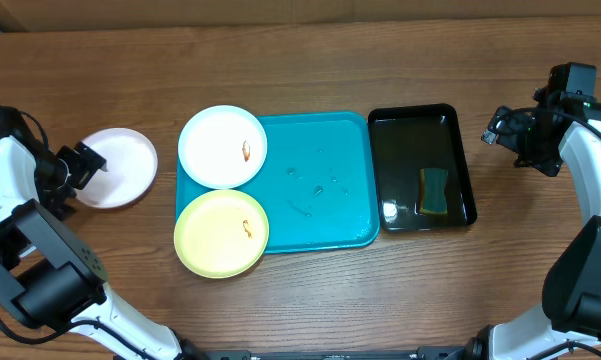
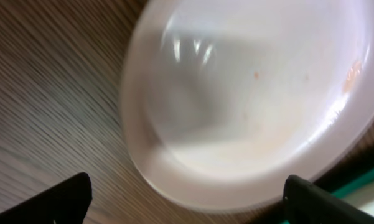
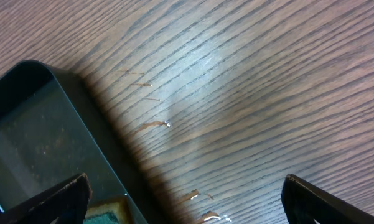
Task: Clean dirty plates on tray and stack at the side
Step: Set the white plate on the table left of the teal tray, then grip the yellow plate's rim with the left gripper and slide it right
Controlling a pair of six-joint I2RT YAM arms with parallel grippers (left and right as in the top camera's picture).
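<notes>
**Overhead.** One pale plate (image 1: 117,167) lies on the desk (image 1: 310,300) at nine o'clock of the tray (image 1: 320,180), probably starting the side stack. The left end effector (image 1: 88,160) hovers at its rim. The white plate (image 1: 222,146) and the yellow-green plate (image 1: 222,233) overlap the tray's nine o'clock edge, each bearing an orange-brown smear. The black tray (image 1: 422,168) holds a sponge (image 1: 434,190).

**Left wrist.** Jaws spread wide, gripping nothing. The pale plate is glossy, with faint orange specks.

**Right wrist.** The right end effector (image 3: 187,199), likewise spread and empty, hangs over bare desk.
</notes>
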